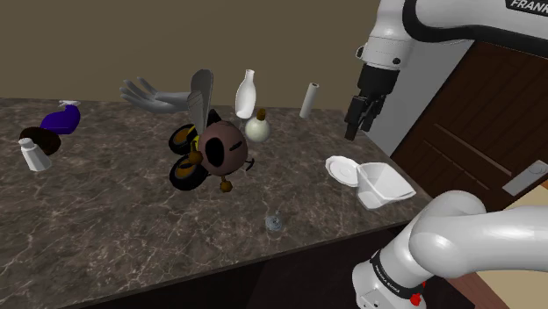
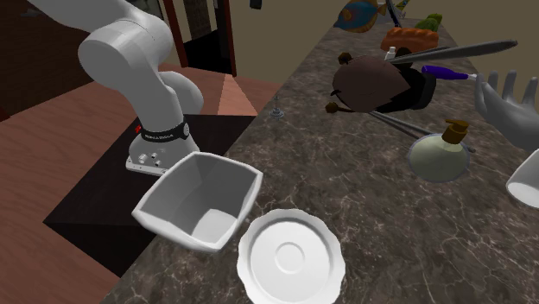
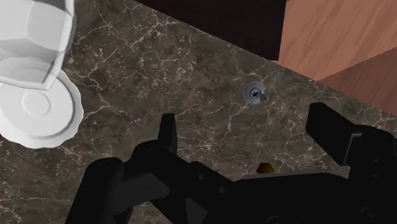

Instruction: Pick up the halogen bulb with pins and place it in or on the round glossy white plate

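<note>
The halogen bulb point(image 1: 275, 224) is a small grey reflector lamp lying on the dark marble counter near its front edge, also seen as the bulb point(image 2: 276, 110) and the bulb point(image 3: 254, 93). The round glossy white plate point(image 1: 342, 168) with a scalloped rim lies flat on the counter beside a white bin; the plate point(image 2: 291, 259) and the plate point(image 3: 38, 114) are bare. My black gripper point(image 1: 354, 130) hangs high over the counter, to the side of the plate and well off the bulb. In the wrist view the gripper point(image 3: 248, 130) is open, with nothing between its fingers point(image 3: 167, 130).
A white square bin point(image 1: 384, 184) touches the plate's side. A large bee toy point(image 1: 211, 149), a round flask point(image 1: 256, 128), a white vase point(image 1: 247, 92), a white cylinder point(image 1: 308, 99) and a grey hand model point(image 1: 149, 95) stand farther back. A purple spray bottle point(image 1: 60, 118) sits at the shoulder view's left.
</note>
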Tool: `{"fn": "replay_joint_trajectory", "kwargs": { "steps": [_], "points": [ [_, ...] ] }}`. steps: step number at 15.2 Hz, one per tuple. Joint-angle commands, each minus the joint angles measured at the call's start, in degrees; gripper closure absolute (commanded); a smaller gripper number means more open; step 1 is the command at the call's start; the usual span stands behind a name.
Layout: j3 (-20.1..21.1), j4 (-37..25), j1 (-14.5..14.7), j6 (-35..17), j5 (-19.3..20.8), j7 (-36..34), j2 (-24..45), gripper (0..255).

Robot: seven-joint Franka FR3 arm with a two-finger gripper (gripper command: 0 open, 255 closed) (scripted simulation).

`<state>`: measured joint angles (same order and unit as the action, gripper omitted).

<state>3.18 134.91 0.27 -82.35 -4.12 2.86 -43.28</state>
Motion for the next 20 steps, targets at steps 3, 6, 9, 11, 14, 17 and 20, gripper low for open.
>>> {"fn": "replay_joint_trajectory", "kwargs": {
  "steps": [3,6,9,11,14,17,20],
  "points": [
    [1.3,2.9,0.6,-3.5,-0.9,-0.7,0.6,0],
    [3.2,6.9,1.5,-9.0,-2.2,-1.8,2.3,0],
    [5.3,10.2,2.5,-14.6,-3.6,-2.8,4.7,0],
    [6.7,12.1,3.2,-18.6,-4.5,-3.5,6.8,0],
    [8.8,14.3,4.2,-24.6,-5.7,-4.5,10.7,0],
    [11.0,15.8,5.0,-30.9,-6.6,-5.6,15.6,0],
    [13.2,16.5,5.7,-37.2,-7.1,-6.9,21.3,0]
  ]
}}
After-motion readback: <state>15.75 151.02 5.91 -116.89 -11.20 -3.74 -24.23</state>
